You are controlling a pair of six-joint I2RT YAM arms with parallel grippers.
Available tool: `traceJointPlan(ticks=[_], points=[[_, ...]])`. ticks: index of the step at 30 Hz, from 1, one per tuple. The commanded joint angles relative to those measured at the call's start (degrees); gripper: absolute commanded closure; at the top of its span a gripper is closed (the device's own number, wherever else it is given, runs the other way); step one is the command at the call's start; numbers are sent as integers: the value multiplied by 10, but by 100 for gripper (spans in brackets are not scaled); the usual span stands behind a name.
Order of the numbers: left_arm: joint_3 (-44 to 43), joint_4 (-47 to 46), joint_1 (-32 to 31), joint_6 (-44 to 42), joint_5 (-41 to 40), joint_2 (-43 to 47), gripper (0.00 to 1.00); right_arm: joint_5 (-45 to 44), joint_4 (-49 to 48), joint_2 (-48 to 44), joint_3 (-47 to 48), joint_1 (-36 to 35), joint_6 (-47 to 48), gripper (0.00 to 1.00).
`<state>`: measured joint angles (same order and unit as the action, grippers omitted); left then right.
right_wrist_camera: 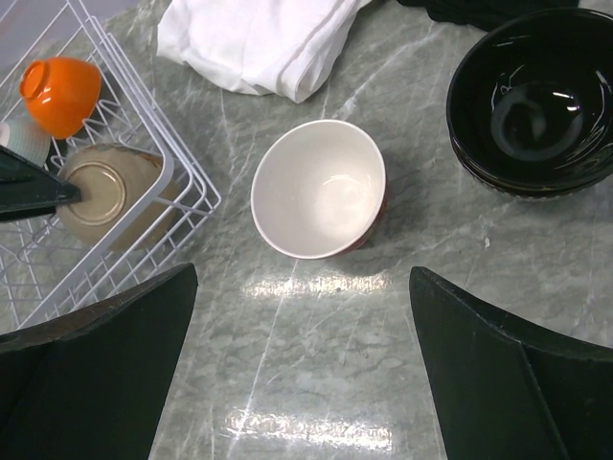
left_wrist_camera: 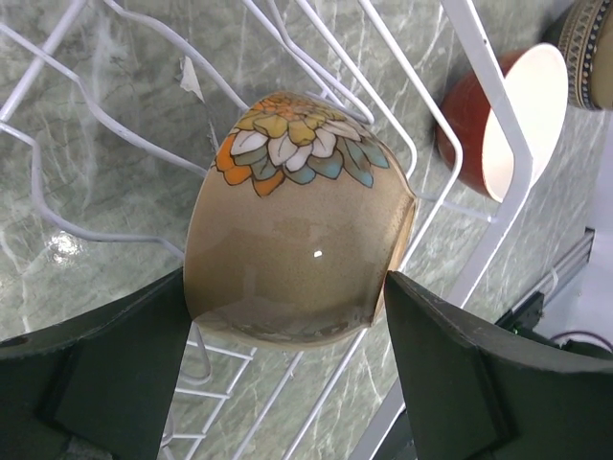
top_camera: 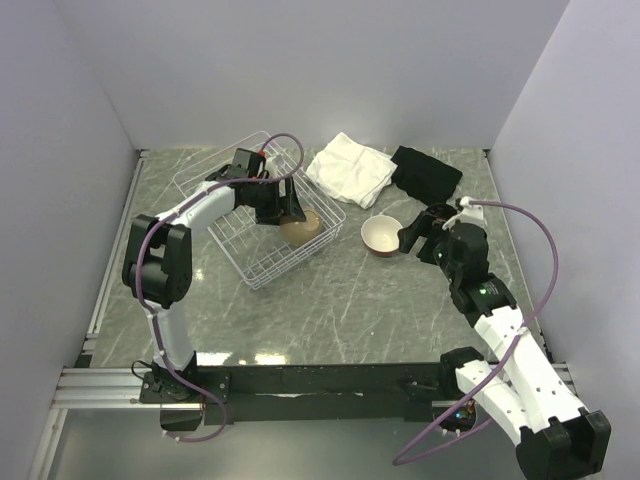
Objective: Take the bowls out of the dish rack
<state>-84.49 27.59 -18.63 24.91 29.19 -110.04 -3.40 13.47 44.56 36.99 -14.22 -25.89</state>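
The dish rack [top_camera: 265, 262], a white wire basket with low open sides, is set on the worktop [top_camera: 400, 300], and an orange bowl [right_wrist_camera: 59, 94] is seen tilted mouth-down inside it, a pale blue-green bowl [right_wrist_camera: 21, 142] just beside it. A tan bowl [left_wrist_camera: 297, 259] painted with a flower is tipped on its side at a corner of the rack, between the open fingers [left_wrist_camera: 115, 374] of the left end effector [left_wrist_camera: 287, 297]. Outside the rack, a red bowl [right_wrist_camera: 319, 189] with a cream inside is stood upright on the worktop, and a dark bowl [right_wrist_camera: 532, 96] with a glossy inside is placed upright apart from it.
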Motion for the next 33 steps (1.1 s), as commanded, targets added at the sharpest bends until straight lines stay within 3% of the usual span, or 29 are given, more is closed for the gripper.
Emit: traceJointPlan(ticks=[1, 14, 19, 24, 29, 33], points=[[10, -30, -21, 37, -14, 39, 16, -6, -5, -17, -5, 2, 0, 0], [2, -19, -50, 38, -68, 36, 22, -5, -5, -17, -9, 2, 0, 0], [-3, -13, -52, 33, -75, 45, 33, -6, -2, -19, -4, 2, 2, 0], [-23, 4, -52, 20, -83, 64, 50, -6, 0, -19, 5, 2, 4, 0], [-36, 18, -52, 7, -77, 81, 60, -4, 1, -17, 12, 2, 5, 0], [-41, 20, -52, 4, -48, 88, 62, -1, -1, -14, 14, 1, 4, 0]])
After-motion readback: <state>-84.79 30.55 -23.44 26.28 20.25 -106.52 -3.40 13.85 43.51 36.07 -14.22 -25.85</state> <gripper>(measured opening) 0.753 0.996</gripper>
